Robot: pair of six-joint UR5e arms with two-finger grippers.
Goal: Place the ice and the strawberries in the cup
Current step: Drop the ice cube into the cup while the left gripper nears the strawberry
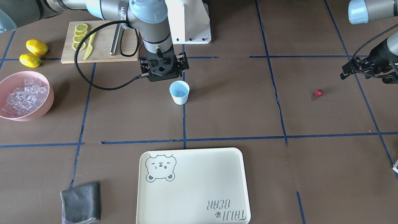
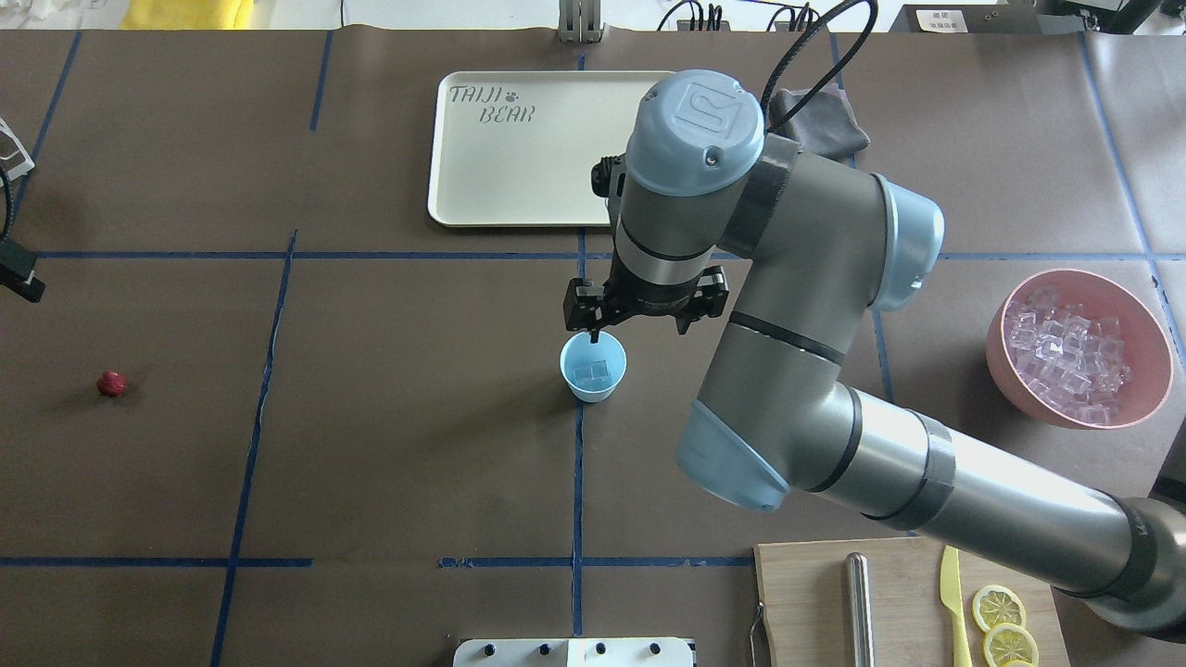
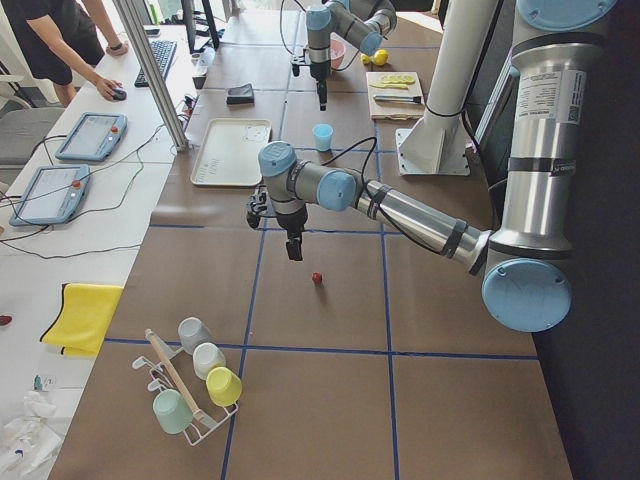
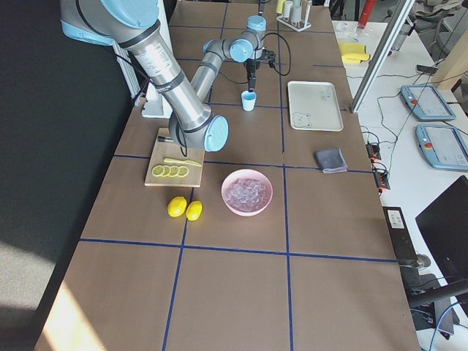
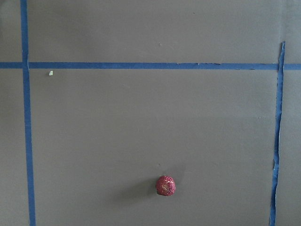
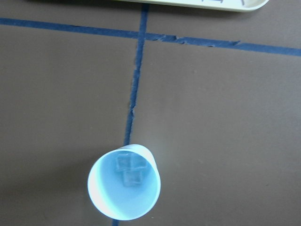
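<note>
The light-blue cup (image 1: 179, 92) stands upright at mid-table on a blue tape line. A few clear ice cubes (image 6: 129, 169) lie in its bottom. My right gripper (image 1: 164, 77) hovers just above the cup (image 2: 593, 368), on its robot side, with its linkage spread; it is open and empty. More ice (image 1: 23, 96) fills the pink bowl (image 1: 46, 104). The small dark-red strawberry (image 1: 319, 92) lies alone on the brown table and also shows in the left wrist view (image 5: 165, 185). My left gripper (image 1: 370, 76) hangs above the table near the berry, apart from it, open and empty.
A cream tray (image 1: 199, 193) lies on the operators' side of the cup. A cutting board (image 1: 102, 46) with lemon slices, a yellow knife and a metal rod is by the robot base. Two lemons (image 1: 32, 53) and a grey cloth (image 1: 80, 202) lie on the right arm's side.
</note>
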